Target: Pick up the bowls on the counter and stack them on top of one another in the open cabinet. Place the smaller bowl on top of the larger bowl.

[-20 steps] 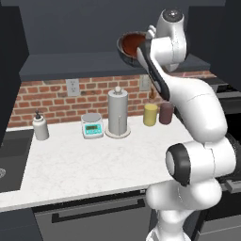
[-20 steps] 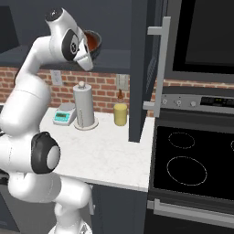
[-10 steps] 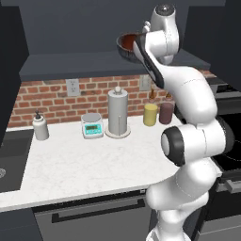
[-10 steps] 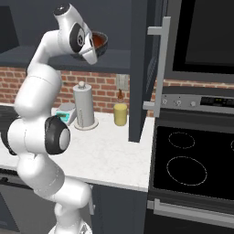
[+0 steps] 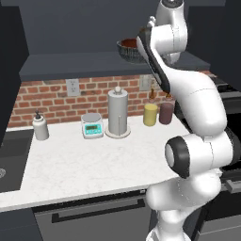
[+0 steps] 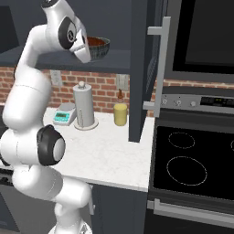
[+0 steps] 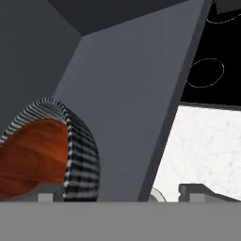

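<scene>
- On the open cabinet (image 5: 94, 63) shelf, a thick flat slate-grey slab above the counter (image 5: 89, 162), I see the larger bowl (image 6: 101, 48): round, dark, ribbed on the outside.
- Inside the larger bowl sits the smaller bowl (image 7: 30, 157), glossy reddish-brown; the hand view shows its streaked brown inside ringed by the striped grey wall of the larger bowl (image 7: 80, 155).
- From the left base view the stacked pair (image 5: 129, 47) sits on the shelf just left of the robot's wrist.
- Gripper (image 7: 124, 193): two dark finger tips low in the hand view, one just beside the larger bowl's wall, the other off to the side over the counter. I cannot tell how far apart the jaws stand or whether they grip anything.
- Counter below the cabinet: white marble-look top, faint grey veining, brick backsplash behind.
- Standing on the counter, under the cabinet: a grey upright cylinder with a knob top (image 5: 118, 113) on a round base, a small teal scale (image 5: 92, 125), a pale bottle (image 5: 40, 127), a yellow canister (image 5: 150, 114) and a maroon canister (image 5: 166, 113) just beside it.
- Right of the counter, a black glass cooktop (image 6: 192, 160) with ring marks.
</scene>
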Tool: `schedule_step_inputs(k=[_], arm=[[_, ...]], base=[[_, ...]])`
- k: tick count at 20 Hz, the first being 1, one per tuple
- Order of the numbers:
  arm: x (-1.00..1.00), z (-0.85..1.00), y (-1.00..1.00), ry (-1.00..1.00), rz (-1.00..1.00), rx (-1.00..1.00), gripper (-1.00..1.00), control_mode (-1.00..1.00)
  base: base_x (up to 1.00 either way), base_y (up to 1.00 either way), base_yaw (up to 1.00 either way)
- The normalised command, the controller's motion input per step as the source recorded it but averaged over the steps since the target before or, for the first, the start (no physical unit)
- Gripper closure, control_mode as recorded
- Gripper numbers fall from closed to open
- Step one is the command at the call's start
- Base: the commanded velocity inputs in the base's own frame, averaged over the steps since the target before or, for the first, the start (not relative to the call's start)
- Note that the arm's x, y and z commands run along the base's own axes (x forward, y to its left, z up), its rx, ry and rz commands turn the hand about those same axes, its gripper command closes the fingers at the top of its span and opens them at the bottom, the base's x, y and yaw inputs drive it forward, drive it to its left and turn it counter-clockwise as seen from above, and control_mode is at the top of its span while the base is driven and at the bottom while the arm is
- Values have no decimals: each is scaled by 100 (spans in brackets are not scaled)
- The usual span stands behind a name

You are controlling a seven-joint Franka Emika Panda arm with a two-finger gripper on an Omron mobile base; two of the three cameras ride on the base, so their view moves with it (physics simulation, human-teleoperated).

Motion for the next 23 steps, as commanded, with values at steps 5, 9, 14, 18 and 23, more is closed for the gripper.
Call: schedule_step_inputs(k=[5, 9, 14, 18, 23], arm=[[-100, -81, 0, -39, 0, 0, -100, -100], [-100, -100, 0, -28, 0, -1, -100, -100], [-100, -100, 0, -9, 0, -10, -100, -100], [-100, -100, 0, -3, 0, -17, -100, -100], [-100, -69, -15, -33, 0, -6, -100, -100]], base=[[0, 0, 0], [0, 0, 0], [0, 0, 0], [0, 0, 0], [0, 0, 0]])
